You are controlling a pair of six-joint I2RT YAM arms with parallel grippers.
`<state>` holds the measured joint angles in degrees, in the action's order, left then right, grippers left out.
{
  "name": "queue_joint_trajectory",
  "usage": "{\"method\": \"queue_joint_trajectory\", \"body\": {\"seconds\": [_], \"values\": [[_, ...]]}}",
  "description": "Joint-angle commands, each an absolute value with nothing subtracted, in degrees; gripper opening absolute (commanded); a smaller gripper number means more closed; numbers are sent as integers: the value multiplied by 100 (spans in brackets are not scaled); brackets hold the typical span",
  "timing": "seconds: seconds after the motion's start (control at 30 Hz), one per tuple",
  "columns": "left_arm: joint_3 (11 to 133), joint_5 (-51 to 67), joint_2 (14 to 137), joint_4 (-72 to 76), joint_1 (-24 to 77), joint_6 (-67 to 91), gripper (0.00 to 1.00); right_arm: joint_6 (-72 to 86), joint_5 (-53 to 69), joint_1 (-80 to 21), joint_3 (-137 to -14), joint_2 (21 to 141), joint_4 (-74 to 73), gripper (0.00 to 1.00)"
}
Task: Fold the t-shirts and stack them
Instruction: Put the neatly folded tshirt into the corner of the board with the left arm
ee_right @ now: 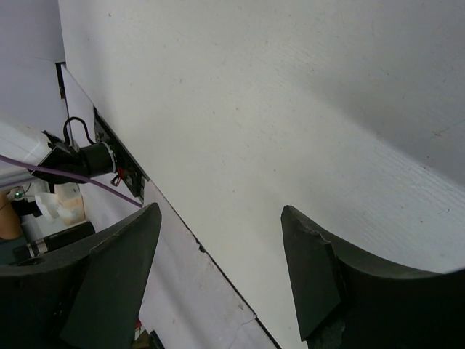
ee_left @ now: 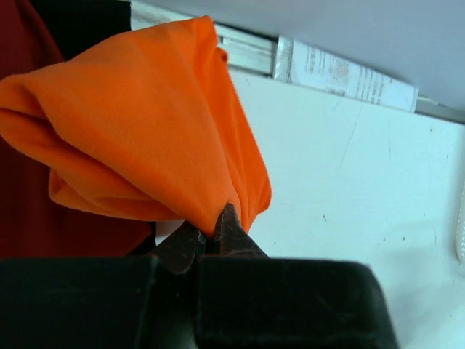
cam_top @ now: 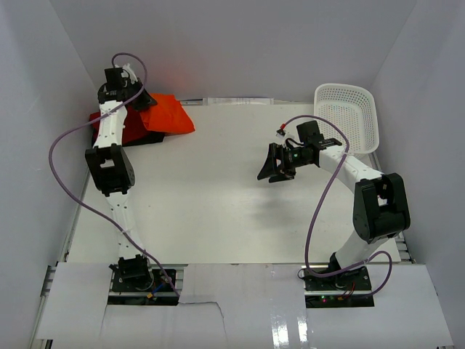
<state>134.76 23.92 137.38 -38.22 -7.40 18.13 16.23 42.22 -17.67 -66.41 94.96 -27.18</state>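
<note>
The bright orange t-shirt (cam_top: 168,115) lies bunched at the table's far left corner, partly over a darker crimson t-shirt (cam_top: 134,133) with a black t-shirt (cam_top: 98,131) showing under it. My left gripper (cam_top: 142,98) is shut on a fold of the orange t-shirt (ee_left: 138,123), its fingertips (ee_left: 231,222) pinching the cloth. The crimson cloth (ee_left: 29,225) fills the left edge of the left wrist view. My right gripper (cam_top: 272,166) hangs over the middle of the table, open, with nothing between its fingers (ee_right: 312,269).
A white perforated basket (cam_top: 347,116) stands at the far right corner. White walls close in the table (cam_top: 218,189) on three sides. A label strip (ee_left: 341,73) runs along the back edge.
</note>
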Motion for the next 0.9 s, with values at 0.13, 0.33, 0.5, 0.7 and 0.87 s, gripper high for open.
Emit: {"method": "queue_joint_trajectory", "body": {"seconds": [0.13, 0.33, 0.5, 0.7, 0.87], "values": [[13931, 2637, 12894, -2752, -879, 2074, 0, 1600, 4315, -1819, -6601, 9202, -2883, 73], [13720, 2408, 12657, -2523, -914, 1960, 1, 1608, 4280, -1863, -6513, 9185, -2874, 73], [13623, 2584, 12569, -2479, -1107, 2127, 0, 1635, 4289, -1925, -6442, 9211, -2848, 73], [13430, 2549, 12428, -2470, -1353, 2136, 0, 1661, 4289, -2004, -6425, 9185, -2839, 73], [12939, 2497, 12296, -2338, -1582, 2127, 0, 1687, 4289, -2039, -6416, 9158, -2839, 73]]}}
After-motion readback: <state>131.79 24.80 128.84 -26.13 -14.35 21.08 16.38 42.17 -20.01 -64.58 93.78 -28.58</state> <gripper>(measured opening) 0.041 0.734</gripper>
